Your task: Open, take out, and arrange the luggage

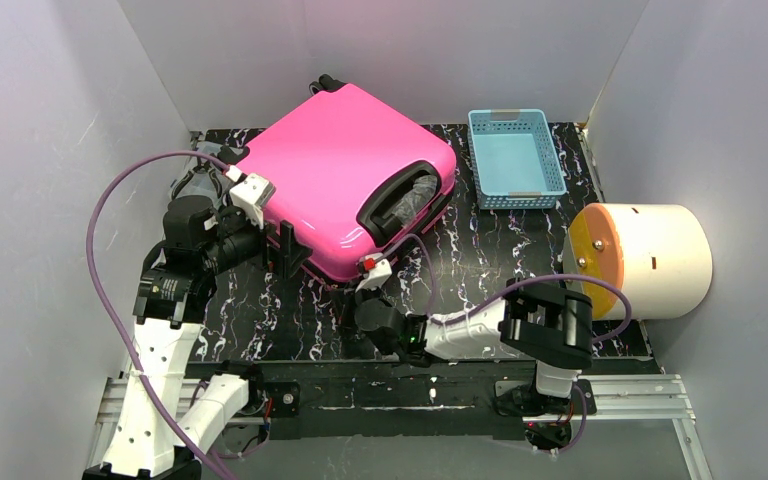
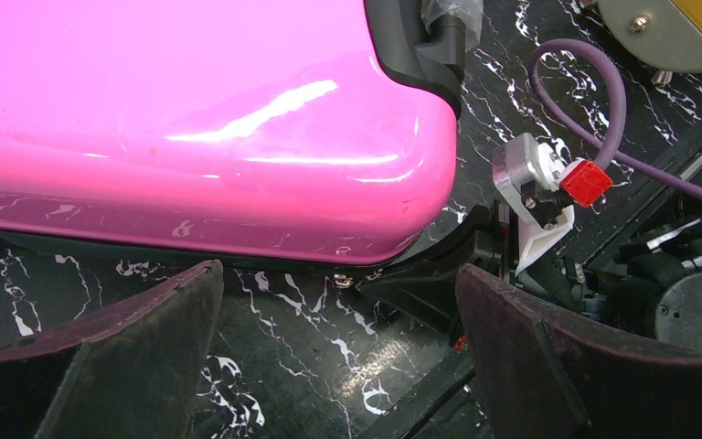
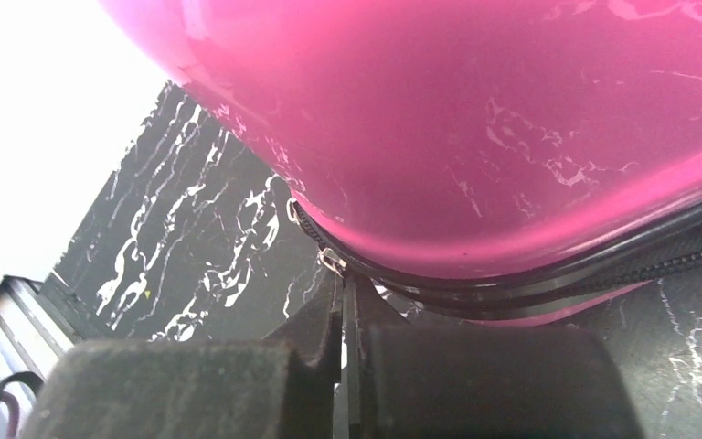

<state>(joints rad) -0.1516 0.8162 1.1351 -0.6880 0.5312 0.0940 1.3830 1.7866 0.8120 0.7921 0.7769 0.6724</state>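
Stiff, glossy and likely too slippery to pinch, the closed luggage (image 1: 350, 170) lay just ahead of the spread left gripper (image 2: 338, 302), while the right gripper (image 3: 343, 306) apparently pinched its zipper pull (image 3: 332, 262), seemingly the surest hold.

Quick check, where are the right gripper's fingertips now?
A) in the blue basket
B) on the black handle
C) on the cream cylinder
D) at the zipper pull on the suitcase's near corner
D: the right gripper, closed, has its tips at the zipper pull on the suitcase seam.
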